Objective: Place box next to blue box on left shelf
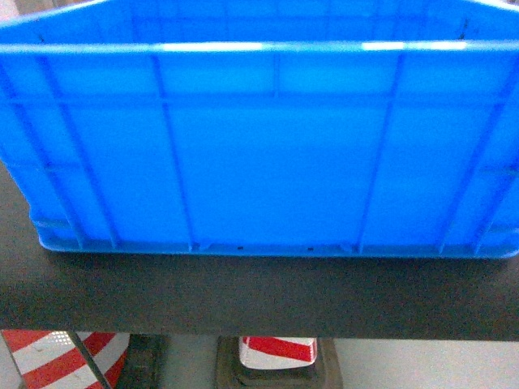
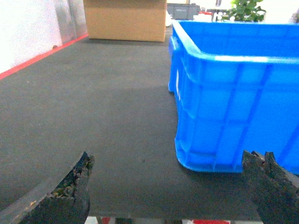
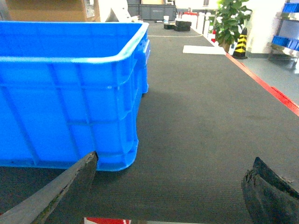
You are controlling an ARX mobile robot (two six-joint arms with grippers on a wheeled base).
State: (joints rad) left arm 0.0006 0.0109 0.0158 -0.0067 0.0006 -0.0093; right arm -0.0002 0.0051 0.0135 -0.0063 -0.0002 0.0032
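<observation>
Worn black fingertips (image 2: 70, 191) of the left claw (image 2: 170, 186) frame the bottom of the left wrist view, spread wide apart with nothing between them, one at lower left and one at lower right. Past them the dark surface (image 2: 93, 116) runs back to a cardboard carton (image 2: 125, 19) at the top, and the box (image 2: 233, 93) stands on the surface at the right of the frame, its near corner just beyond the right fingertip.

From the right wrist, the right claw (image 3: 170, 186) is likewise gaping and empty, with the box at left and a potted plant (image 3: 230, 21) at the upper right.

At the head camera, the box's ribbed blue wall fills most of the frame, resting near the surface's front edge, with red-and-white striped cones (image 1: 276, 350) below.
</observation>
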